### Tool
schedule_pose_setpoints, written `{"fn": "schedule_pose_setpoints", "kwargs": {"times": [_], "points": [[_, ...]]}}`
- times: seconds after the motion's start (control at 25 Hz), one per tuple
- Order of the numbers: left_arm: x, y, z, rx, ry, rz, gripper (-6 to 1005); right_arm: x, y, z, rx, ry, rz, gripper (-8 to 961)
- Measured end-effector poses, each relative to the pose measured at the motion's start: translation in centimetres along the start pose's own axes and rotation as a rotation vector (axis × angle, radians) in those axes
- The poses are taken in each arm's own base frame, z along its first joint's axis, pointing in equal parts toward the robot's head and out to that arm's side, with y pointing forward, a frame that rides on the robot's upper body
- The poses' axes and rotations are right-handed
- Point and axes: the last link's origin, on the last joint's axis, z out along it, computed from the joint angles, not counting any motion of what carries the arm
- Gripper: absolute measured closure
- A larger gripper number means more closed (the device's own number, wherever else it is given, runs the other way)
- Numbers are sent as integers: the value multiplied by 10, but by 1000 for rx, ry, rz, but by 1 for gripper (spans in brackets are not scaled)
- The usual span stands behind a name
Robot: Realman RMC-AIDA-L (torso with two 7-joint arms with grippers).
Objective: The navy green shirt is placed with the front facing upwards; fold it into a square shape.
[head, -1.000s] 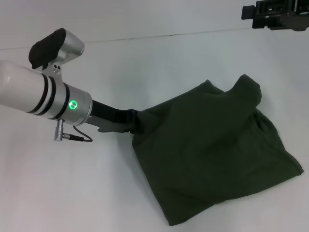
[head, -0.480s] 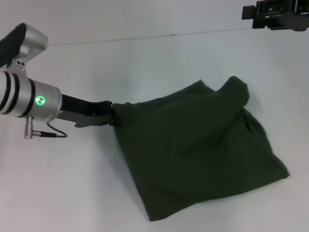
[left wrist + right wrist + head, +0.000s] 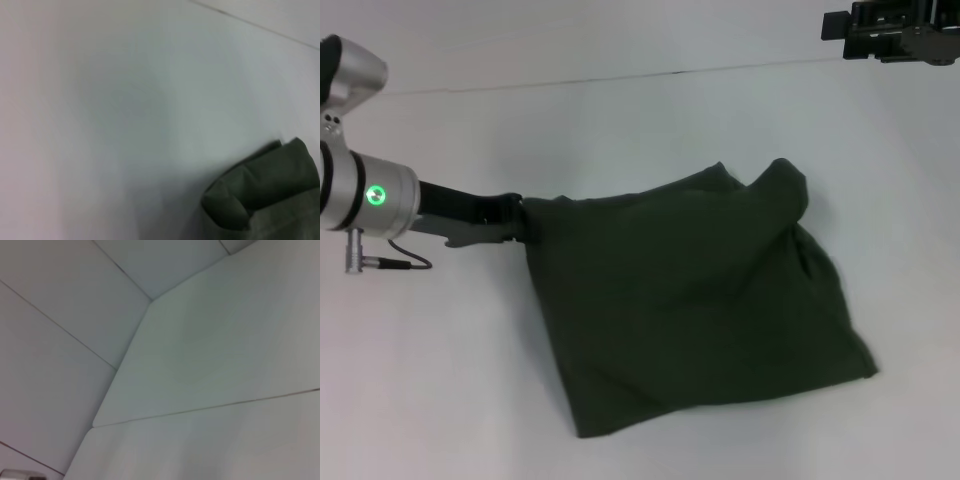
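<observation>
The left gripper (image 3: 517,222) is clenched on an edge of the navy green shirt (image 3: 700,300). The cloth looks soft, light and limp, so it is better held at corners. The right gripper (image 3: 890,30) is parked high; I cannot tell its state.

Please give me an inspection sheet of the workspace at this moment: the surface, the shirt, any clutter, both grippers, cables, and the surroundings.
Surface: white table, with a thin seam line across its far part.
Job's things: navy green shirt lies bunched and partly folded, plain side up; no print shows. One corner is drawn toward the robot's left.
Clutter: nothing seen.
Grippers: left gripper is shut on the shirt's corner, low over the table. Right gripper is parked high at the far right, away from the shirt.
Cables: a thin black cable loops from a plug under the left wrist.
Surroundings: pale panelled wall in the right wrist view.
</observation>
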Motion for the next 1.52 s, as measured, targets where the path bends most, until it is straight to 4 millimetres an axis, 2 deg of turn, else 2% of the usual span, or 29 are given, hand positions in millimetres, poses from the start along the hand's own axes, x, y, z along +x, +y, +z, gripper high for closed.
{"fn": "schedule_pose_setpoints", "kwargs": {"times": [0.64, 0.92, 1.16, 1.28, 1.4, 1.48, 1.52], "points": [[21, -28, -23, 124, 78, -1, 924, 2, -1, 0, -2, 4, 4, 327], [27, -32, -26, 148, 114, 29, 903, 5, -3, 2, -5, 7, 20, 327], [24, -38, -27, 173, 118, 24, 885, 6, -4, 3, -7, 9, 19, 326], [21, -51, -39, 202, 143, -15, 876, 5, -4, 4, -9, 8, 17, 326], [22, -48, -61, 157, 208, -11, 759, 3, -2, 5, -7, 12, 0, 326], [18, -34, -67, 81, 195, 35, 681, 1, -3, 4, 5, 12, -23, 325], [15, -22, -69, 19, 158, 71, 639, -1, -4, 5, 15, 15, -31, 325]]}}
